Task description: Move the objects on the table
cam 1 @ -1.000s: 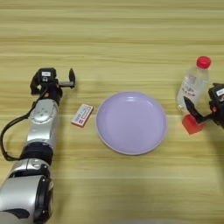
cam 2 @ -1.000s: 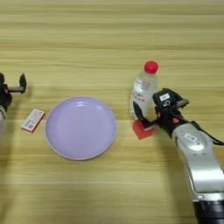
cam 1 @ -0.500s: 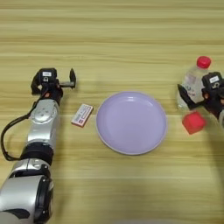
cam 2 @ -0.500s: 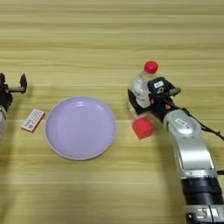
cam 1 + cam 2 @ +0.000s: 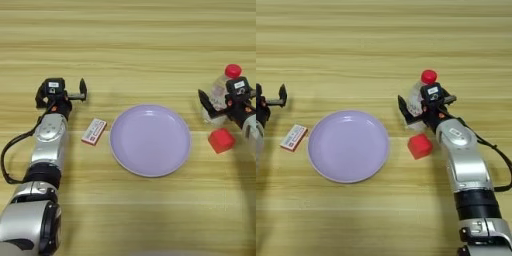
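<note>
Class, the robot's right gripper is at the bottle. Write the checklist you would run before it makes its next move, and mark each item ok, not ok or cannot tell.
1. Right gripper open around the clear bottle: ok, one finger shows on each side.
2. Fingers already pressing on the bottle: cannot tell.
3. Bottle upright: cannot tell, the gripper hides its base.
4. Red cube free of the gripper: ok, it lies on the table just in front of it.
5. Lilac plate bare: ok.
6. Left gripper out of the way: ok, open, at the far left, beyond the white box.
</note>
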### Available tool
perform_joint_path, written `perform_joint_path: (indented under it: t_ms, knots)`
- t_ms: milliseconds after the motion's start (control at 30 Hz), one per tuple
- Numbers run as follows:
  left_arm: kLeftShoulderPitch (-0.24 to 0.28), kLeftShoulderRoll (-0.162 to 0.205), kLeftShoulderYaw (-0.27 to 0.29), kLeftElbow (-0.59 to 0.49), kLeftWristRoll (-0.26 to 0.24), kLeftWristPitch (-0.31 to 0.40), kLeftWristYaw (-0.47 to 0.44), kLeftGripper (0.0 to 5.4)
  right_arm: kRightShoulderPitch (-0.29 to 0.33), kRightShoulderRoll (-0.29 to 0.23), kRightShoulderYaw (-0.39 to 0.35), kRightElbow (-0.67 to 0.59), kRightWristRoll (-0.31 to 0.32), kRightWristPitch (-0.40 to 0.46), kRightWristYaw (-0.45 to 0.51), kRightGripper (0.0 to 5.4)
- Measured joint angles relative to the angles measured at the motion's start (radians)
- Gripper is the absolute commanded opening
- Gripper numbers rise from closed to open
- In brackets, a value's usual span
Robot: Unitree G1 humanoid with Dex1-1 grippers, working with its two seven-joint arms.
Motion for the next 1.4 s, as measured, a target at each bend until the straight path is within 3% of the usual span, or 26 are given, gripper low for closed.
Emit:
perform_joint_path:
  t_ms: [433,600,900,1167,1400]
  knots:
    - [0.000,-0.007,0.000,0.000,0.000,0.000,0.001,5.40,0.000,0.009,0.000,0.009,0.003,-0.019,0.000,3.46]
    - [0.000,-0.007,0.000,0.000,0.001,0.000,0.002,5.40,0.008,0.014,0.000,-0.009,0.006,-0.015,0.001,3.29]
    - [0.001,-0.008,0.000,-0.002,0.001,0.000,0.002,5.40,0.048,0.047,0.029,-0.187,0.006,0.026,-0.004,3.28]
    - [0.006,-0.010,-0.001,-0.004,0.002,0.000,0.002,5.40,0.080,0.084,0.126,-0.385,0.007,0.094,0.008,3.28]
    - [0.007,-0.014,-0.001,-0.010,0.002,0.000,0.003,5.40,0.139,0.121,0.282,-0.426,0.001,0.119,0.049,3.28]
